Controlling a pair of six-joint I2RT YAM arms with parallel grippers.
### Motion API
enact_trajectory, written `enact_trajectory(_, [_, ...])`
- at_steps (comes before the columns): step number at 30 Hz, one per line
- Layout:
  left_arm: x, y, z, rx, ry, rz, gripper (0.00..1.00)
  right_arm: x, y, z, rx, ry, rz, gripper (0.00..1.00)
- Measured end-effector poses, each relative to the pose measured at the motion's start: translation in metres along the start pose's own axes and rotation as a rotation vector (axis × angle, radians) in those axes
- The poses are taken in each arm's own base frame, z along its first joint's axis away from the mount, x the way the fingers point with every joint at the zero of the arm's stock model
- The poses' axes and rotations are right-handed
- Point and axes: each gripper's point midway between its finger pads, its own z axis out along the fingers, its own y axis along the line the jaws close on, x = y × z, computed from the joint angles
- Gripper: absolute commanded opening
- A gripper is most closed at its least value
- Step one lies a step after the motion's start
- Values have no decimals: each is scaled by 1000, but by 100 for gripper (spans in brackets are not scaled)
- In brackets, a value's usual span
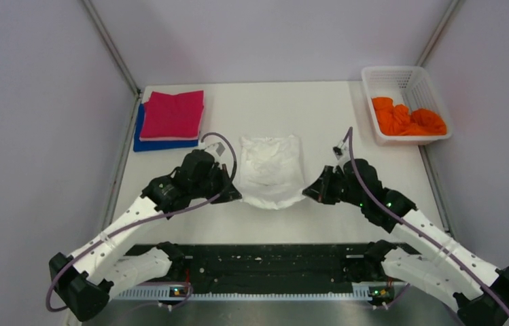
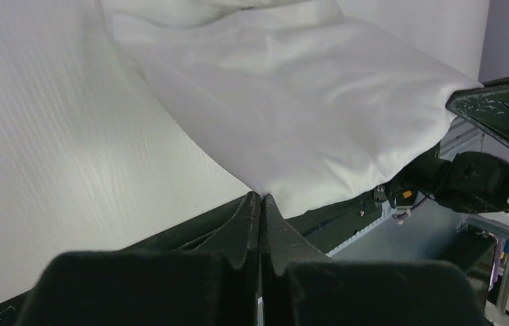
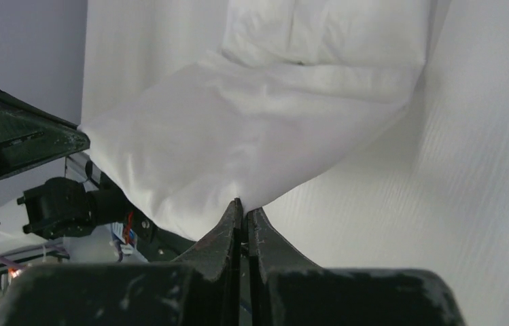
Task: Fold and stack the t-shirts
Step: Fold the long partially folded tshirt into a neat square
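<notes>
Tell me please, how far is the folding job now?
Done: the magenta t-shirt lies folded on the blue t-shirt, far left. In hand: left gripper and right gripper pinch the near edge of the white t-shirt. Remaining: the orange t-shirt, crumpled in the basket.

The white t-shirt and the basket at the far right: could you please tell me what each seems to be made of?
White t-shirt: soft matte cloth, probably a cotton knit; it drapes and creases where its near edge is lifted. Basket: stiff white plastic by the look, likely moulded; its open lattice walls stand straight.
</notes>
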Motion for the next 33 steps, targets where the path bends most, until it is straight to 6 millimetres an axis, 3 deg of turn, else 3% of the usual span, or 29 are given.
enact_trajectory(4, [-35,-11,-1,-18,-70,9,0,-40,18,1,28,-85,-40,0])
enact_trajectory(9, [-91,3,15,-94,-144,-39,0,-81,17,18,75,-163,-47,0])
enact_trajectory(14, [-140,18,32,-137,-174,-72,0,-127,-6,42,142,-215,1,0])
enact_trajectory(21, [-196,30,68,-128,-155,-96,0,-169,-31,72,178,-234,30,0])
enact_trajectory(28, [-231,55,110,-152,-113,-133,0,-199,-55,115,178,-216,53,0])
enact_trajectory(33, [-250,74,145,-198,-77,-151,0,-213,-85,153,189,-188,83,0])
